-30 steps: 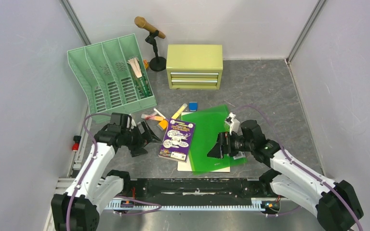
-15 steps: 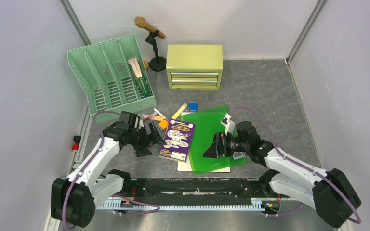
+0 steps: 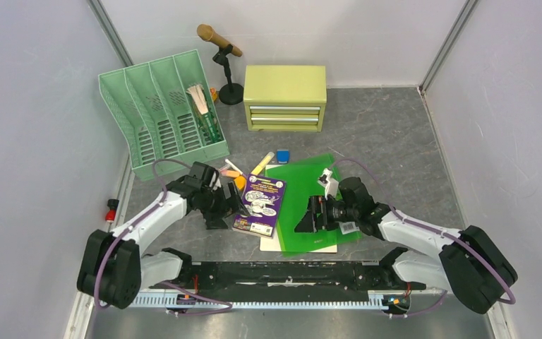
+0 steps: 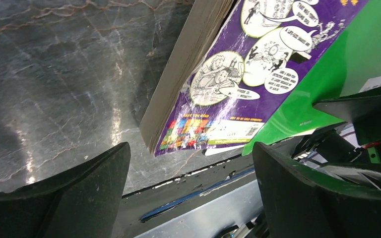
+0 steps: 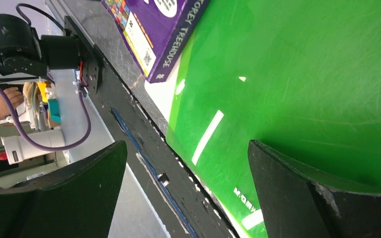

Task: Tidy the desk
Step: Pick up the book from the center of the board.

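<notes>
- Desk surface [image 3: 388, 134]: dark grey and mottled with pale veins, glossy in my left wrist view [image 4: 54, 74]. It fills the floor between the pale walls, with the clutter lying at its near middle.
- Since a second ago my left pincer [image 3: 227, 210] has slid slightly right, still just beside the purple book's left edge. My right pincer [image 3: 305, 215] has crept left across the green folder [image 3: 310, 191]. The book, the folder and the white paper [image 3: 275, 244] under them have not shifted.
- My left pincer [image 4: 191, 148] is spread wide and holds nothing. The book's near corner [image 4: 238, 84] shows between its dark, matte fingers.
- My right pincer [image 5: 187, 146] is equally wide and empty, hanging over the folder's near edge.
- The folder [image 5: 302, 89] is thin, translucent, shiny plastic, scuffed with fine scratches.
- Only the left wrist view shows the book's thick, pale block of pages. Only the right wrist view shows lettering along its spine [image 5: 149, 29].
</notes>
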Motion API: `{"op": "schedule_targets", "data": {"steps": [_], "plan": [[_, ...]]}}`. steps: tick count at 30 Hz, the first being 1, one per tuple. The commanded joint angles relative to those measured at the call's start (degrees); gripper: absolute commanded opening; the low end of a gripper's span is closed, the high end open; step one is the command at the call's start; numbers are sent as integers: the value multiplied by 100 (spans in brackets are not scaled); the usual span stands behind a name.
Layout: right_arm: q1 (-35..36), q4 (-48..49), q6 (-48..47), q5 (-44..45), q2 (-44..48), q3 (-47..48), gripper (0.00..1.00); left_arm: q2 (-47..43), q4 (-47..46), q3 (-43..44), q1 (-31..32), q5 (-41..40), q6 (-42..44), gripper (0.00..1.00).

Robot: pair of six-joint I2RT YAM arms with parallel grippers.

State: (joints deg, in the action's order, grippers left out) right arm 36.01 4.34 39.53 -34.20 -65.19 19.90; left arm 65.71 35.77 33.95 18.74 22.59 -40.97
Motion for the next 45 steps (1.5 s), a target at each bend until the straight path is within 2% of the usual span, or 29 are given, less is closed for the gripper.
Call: {"op": "schedule_targets", "data": {"steps": [1, 8, 13, 17, 23, 25, 29, 31, 38, 45], "plan": [[33, 763, 208, 246, -44, -57, 98, 409, -477, 148, 195, -169, -183, 97], [38, 1886, 865, 214, -454, -280, 98, 752, -112, 468, 196, -1078, 186, 96], [38, 2369, 1095, 168, -913, -246, 98, 1270, -273, 744, 173, -912, 559, 93], [37, 2720, 1282, 206, -1239, -246, 98, 1837, -274, 1025, 169, -766, 848, 77], [76, 3339, 1570, 238, -1723, -247, 98, 2121, -296, 1126, 164, -791, 975, 62], [113, 3500, 1630, 238, -1916, -214, 98, 2098, -385, 1039, 164, -733, 930, 57], [169, 3790, 1707, 269, -2314, -184, 98, 1982, -794, 656, 160, -432, 727, 38], [176, 4129, 1829, 260, -2577, -229, 98, 1915, -1062, 438, 164, -162, 608, 32], [248, 5441, 2428, 405, -3124, -515, 95, 1715, -1447, -115, 163, 211, 451, 28], [409, 5894, 2640, 234, -3546, -330, 94, 1448, -2192, -747, 167, 721, 29, 28]]}}
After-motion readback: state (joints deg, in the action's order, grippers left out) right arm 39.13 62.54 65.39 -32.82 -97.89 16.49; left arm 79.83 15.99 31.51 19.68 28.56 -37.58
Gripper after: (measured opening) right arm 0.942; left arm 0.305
